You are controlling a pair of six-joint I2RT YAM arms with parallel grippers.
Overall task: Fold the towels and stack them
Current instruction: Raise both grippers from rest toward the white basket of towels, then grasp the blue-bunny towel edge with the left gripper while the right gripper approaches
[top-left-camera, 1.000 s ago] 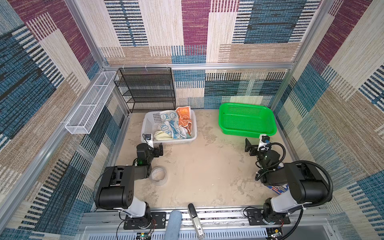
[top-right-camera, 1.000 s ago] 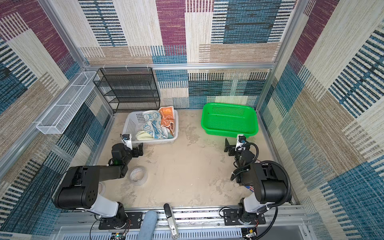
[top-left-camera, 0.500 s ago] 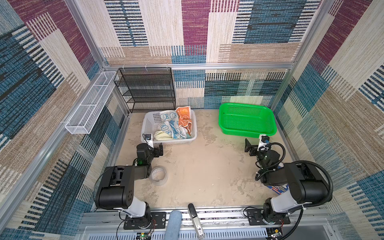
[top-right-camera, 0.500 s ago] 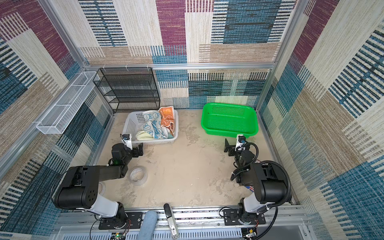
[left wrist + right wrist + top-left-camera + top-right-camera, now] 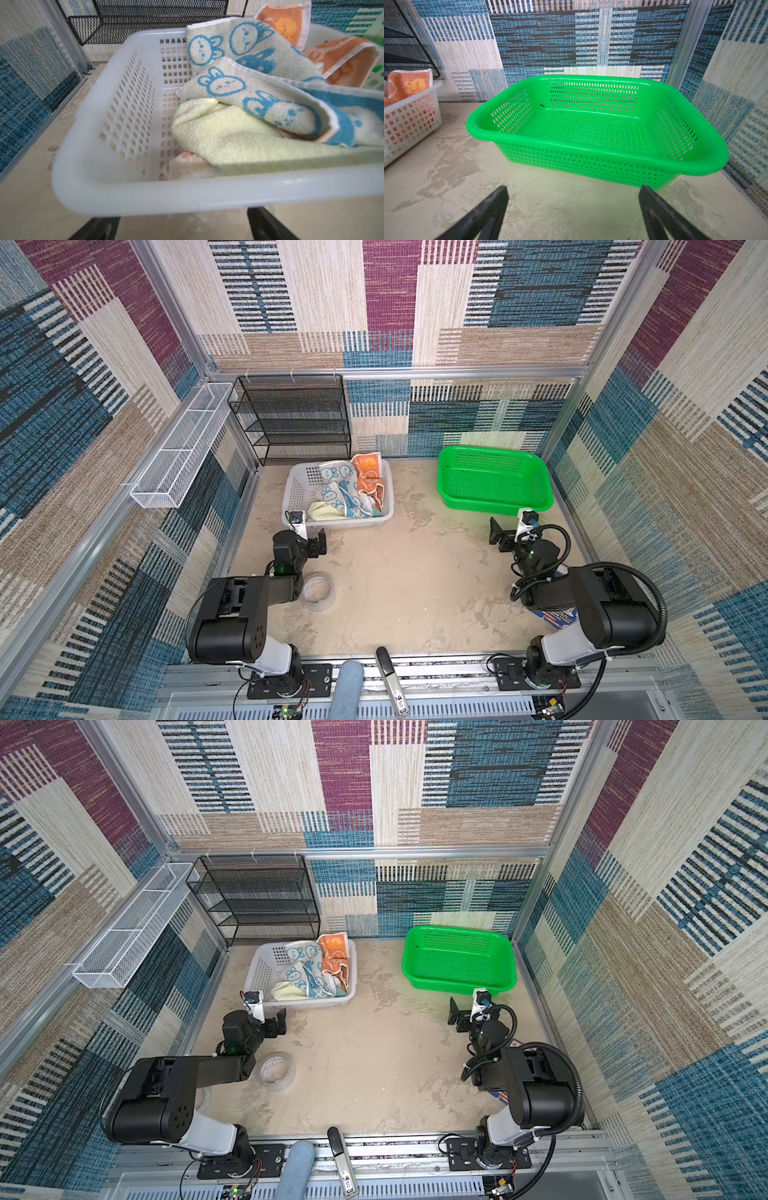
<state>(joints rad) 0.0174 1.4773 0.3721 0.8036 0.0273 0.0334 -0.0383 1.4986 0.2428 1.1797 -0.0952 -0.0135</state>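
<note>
Beige tabletop (image 5: 407, 580) w/ white basket (image 5: 345, 523), green basket (image 5: 494, 506), tape roll (image 5: 319, 605), black mesh rack (image 5: 295, 423) at back

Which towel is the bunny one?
Find the white basket in front of the black mesh shelf. The bunny towel lies crumpled on top of the pile inside. Only it shows blue bunny faces; beside it are an orange towel and a plain pale yellow towel.

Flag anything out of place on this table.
A clear tape roll lies loose beside the left arm, unrelated to towel folding. The towels sit crumpled in the white basket, the orange towel poking above its rim. Nothing looks spilled or broken.
</note>
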